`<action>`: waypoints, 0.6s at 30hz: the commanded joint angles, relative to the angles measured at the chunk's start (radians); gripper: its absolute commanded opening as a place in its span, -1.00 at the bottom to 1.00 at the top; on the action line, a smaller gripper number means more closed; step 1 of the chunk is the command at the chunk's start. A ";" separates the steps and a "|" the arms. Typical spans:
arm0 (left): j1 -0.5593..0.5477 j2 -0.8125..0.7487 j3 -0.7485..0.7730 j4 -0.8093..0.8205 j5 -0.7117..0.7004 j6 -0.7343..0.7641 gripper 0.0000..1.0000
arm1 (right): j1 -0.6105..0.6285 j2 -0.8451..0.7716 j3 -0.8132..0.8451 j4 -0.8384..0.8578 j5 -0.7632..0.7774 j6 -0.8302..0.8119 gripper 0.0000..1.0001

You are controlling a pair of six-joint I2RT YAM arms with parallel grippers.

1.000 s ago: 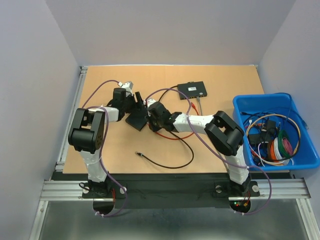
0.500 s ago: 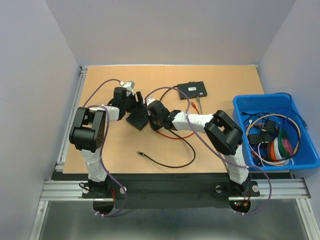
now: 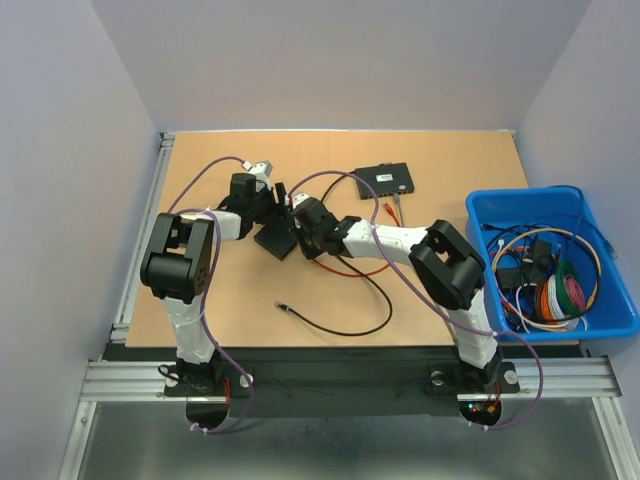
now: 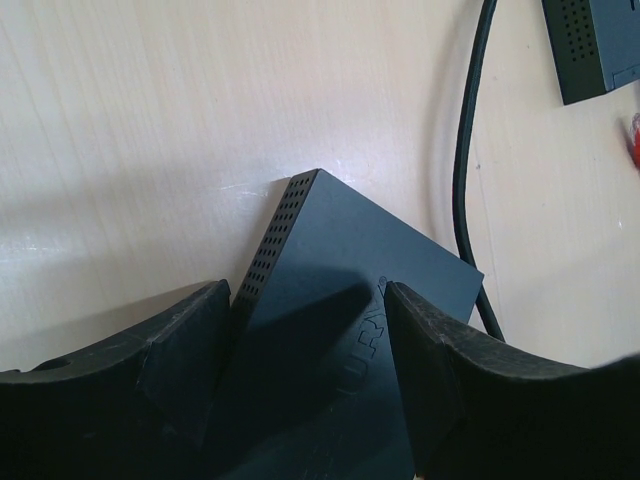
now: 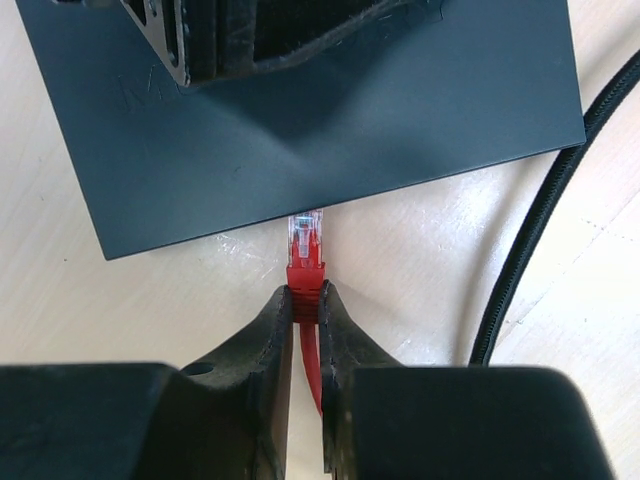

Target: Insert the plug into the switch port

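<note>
Left tool is open over the black switch, near the middle of the desk, toward its left edge. Right tool pinches the red plug, clear tip right at the switch's edge

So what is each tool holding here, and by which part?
Right tool pinches the red plug by its boot, behind the clear connector. Left tool holds nothing yet, its fingers open over the black switch.

A blue bin of coiled cables sat at the table's right edge. A black cable lay looped near the front, a small black box toward the back.
</note>
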 commanded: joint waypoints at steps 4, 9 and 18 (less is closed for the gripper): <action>-0.025 0.012 0.030 -0.029 0.038 0.004 0.46 | -0.006 0.027 0.095 0.051 -0.018 0.000 -0.99; -0.028 0.019 0.031 -0.032 0.041 0.005 0.34 | -0.006 0.041 0.105 0.050 -0.015 0.003 -0.99; -0.040 0.035 0.036 -0.047 0.033 0.007 -0.06 | -0.007 0.030 0.154 0.034 0.028 -0.008 -0.99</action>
